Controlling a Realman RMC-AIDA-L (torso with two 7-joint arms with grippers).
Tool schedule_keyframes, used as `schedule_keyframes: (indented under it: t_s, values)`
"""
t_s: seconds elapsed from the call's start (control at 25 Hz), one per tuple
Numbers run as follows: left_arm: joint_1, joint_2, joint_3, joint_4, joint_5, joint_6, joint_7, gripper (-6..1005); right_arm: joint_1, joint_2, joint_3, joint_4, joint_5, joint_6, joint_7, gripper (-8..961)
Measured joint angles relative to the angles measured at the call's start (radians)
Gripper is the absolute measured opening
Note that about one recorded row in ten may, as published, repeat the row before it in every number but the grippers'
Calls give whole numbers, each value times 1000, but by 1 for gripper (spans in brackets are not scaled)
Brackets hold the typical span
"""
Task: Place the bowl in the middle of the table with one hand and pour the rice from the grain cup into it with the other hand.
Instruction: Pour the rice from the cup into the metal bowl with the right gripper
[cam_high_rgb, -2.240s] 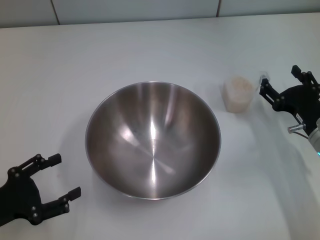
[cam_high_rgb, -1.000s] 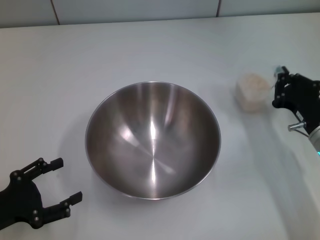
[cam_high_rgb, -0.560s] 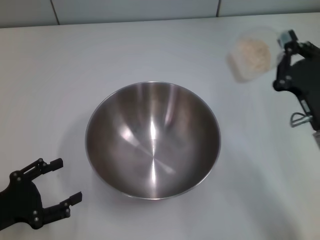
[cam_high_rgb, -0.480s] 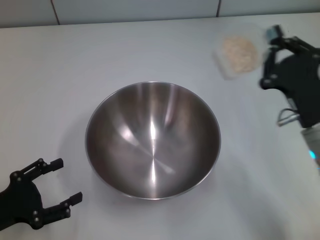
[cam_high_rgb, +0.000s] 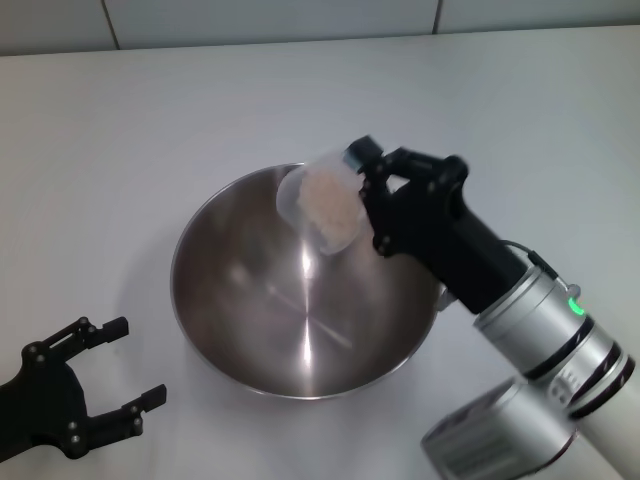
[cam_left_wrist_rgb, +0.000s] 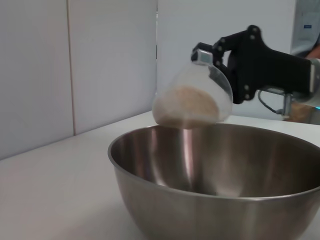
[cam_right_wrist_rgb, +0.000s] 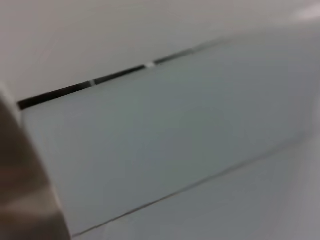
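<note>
Right tool (cam_high_rgb: 362, 195) raised and clamped; left tool (cam_high_rgb: 115, 362) parked, fingers spread.

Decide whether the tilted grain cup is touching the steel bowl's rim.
Apart. The left wrist view shows the grain cup, held in the right claw, hanging above the bowl with its lower edge in front of the far rim.

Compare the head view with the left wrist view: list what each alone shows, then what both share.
Head view only: the open left gripper, parked on the white table near the robot, and the shiny steel bowl's full interior.

Left wrist view only: the bowl's outer wall, and the tilted cup's lower edge in front of the far rim.

Both: the right gripper holding the small clear plastic grain cup tipped over the bowl, beige rice against its lower side.
</note>
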Motion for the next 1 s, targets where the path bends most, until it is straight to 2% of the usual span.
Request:
schedule_keyframes:
  t_s: [0.36, 0.56, 1.0]
  values:
    - [0, -2, 2, 0, 0, -11, 0, 864, -14, 0, -27, 19, -98, -4, -488, 23]
    - [-2, -4, 3, 0, 0, -12, 0, 864, -11, 0, -43, 25, -112, 48, -818, 25]
    - [-2, -6, 4, 0, 0, -13, 0, 863, 13, 0, -89, 29, -115, 83, -1255, 30]
